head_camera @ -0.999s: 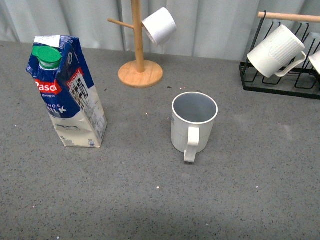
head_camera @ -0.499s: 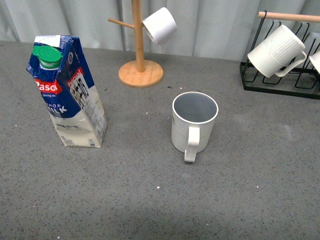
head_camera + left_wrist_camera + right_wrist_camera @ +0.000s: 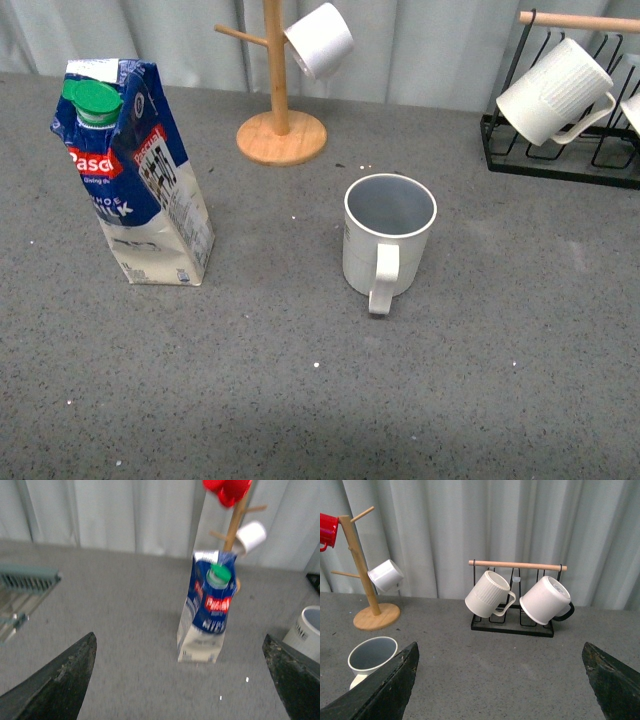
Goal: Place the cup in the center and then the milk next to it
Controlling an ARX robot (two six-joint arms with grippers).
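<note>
The cup [image 3: 388, 243], off-white with a grey-blue inside, stands upright mid-table in the front view, handle toward me. It shows at the edge of the left wrist view [image 3: 307, 637] and of the right wrist view [image 3: 371, 657]. The milk [image 3: 131, 173], a blue-and-white carton with a green cap, stands upright to the cup's left, well apart from it. In the left wrist view the milk [image 3: 208, 612] stands ahead of my open, empty left gripper [image 3: 182, 677]. My right gripper [image 3: 500, 680] is open and empty over bare table. Neither gripper shows in the front view.
A wooden mug tree [image 3: 279, 115] holding a smooth white cup [image 3: 320, 39] stands behind the cup. A black wire rack [image 3: 556, 158] at the back right holds a ribbed white mug [image 3: 552, 93]. The right wrist view shows two mugs on the rack [image 3: 512, 627]. A curtain closes the back.
The front view has shifted slightly: everything sits a little higher in the frame than one second ago. The cup and the milk keep the same places on the table.
</note>
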